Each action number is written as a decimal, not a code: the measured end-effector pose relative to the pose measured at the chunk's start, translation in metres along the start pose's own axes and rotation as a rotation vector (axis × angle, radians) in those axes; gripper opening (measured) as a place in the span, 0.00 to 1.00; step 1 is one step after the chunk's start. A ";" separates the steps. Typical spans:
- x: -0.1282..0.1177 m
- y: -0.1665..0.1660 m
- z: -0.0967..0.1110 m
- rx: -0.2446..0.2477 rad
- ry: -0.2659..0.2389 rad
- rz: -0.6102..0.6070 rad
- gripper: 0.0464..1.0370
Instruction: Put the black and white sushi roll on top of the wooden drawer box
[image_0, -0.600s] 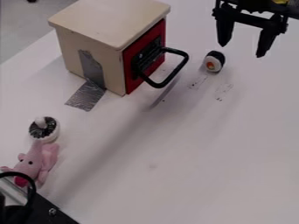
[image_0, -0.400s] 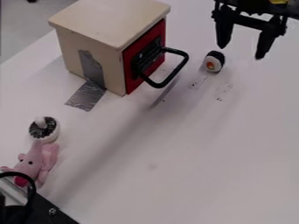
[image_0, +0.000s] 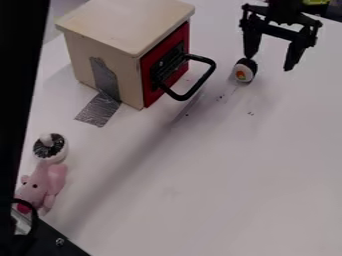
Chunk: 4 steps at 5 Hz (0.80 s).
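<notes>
My gripper: My gripper is open. My two black fingers are wide apart and point down, with nothing held between them. I am near the top of the view, toward the right.
Sushi toy: The little round sushi toy is on the white table. It has a black outside and a white end with an orange spot. It is by the tip of one of my fingers. I cannot tell if we touch.
Box: A cream box stands to the left of the sushi toy in the view. Its front is red.
Handle: A big black handle sticks out from the red front, toward the sushi toy.
Tape: Shiny gray tape goes down the box's side and onto the table.
Round thing: A black and white round thing with a white knob is low on the left.
Pink toy: A soft pink toy animal lies right beside the round thing.
Marks: Small dark marks dot the table near the sushi toy.
Left edge: A tall black shape runs down there.
</notes>
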<state>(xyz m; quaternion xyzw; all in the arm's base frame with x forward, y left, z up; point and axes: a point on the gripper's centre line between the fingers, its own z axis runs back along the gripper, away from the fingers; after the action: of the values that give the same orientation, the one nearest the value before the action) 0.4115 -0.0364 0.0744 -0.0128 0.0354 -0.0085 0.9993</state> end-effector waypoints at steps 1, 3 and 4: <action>0.014 0.021 -0.008 0.008 0.020 0.024 0.96; 0.021 0.041 -0.034 0.017 0.079 0.039 0.96; 0.021 0.040 -0.055 0.007 0.119 0.054 0.96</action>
<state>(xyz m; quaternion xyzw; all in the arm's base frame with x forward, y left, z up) 0.4294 0.0019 0.0175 -0.0078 0.0950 0.0176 0.9953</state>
